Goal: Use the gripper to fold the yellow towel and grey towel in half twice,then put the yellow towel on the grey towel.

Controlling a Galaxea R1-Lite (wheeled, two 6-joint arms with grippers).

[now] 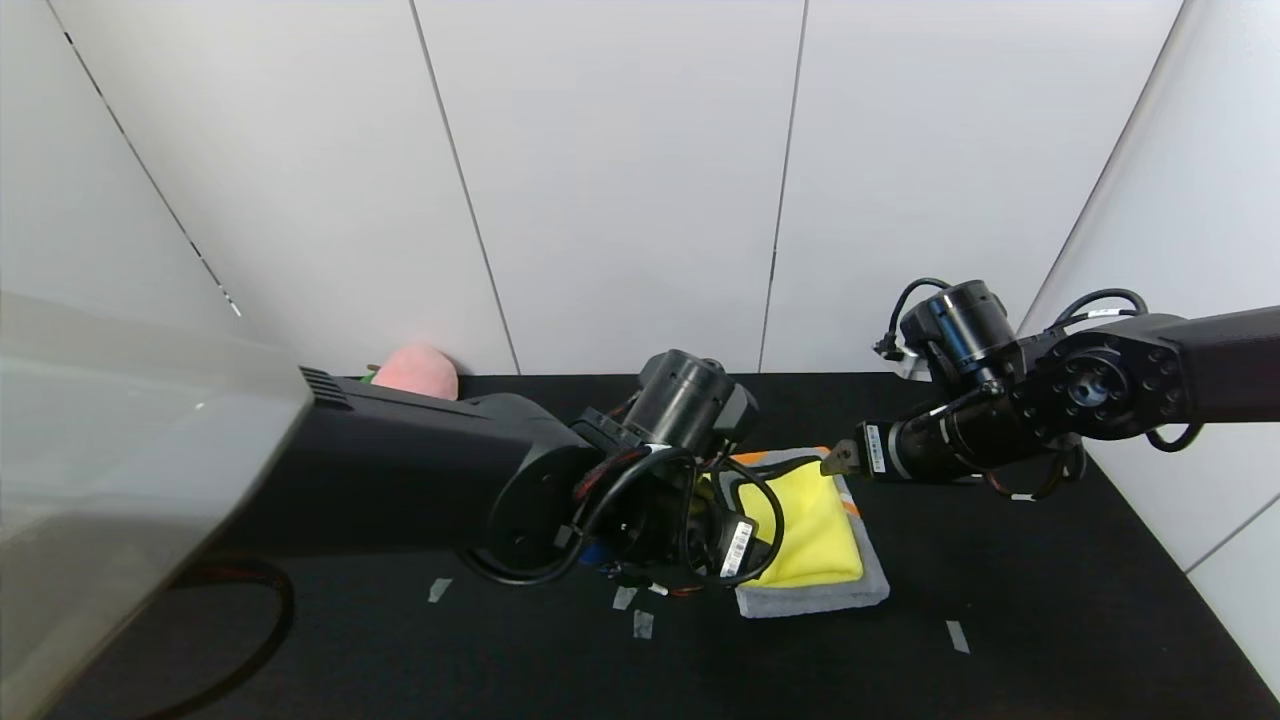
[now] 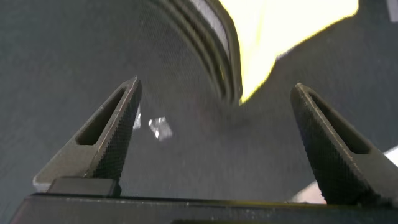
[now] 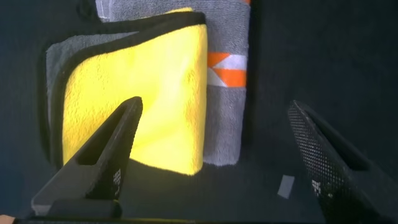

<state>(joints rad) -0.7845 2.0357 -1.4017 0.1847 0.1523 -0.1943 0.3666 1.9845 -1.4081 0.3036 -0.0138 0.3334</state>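
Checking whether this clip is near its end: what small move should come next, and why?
Probably just draw both arms back. The folded yellow towel already lies on the folded grey towel, and the left gripper and right gripper both stand open, holding nothing, just off the stack.

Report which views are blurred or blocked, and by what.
Head view: a pale blurred shape fills the lower left; the left arm hides part of the yellow towel. Left wrist view: towel edges smeared, soft. Right wrist view: crisp on the grey towel.
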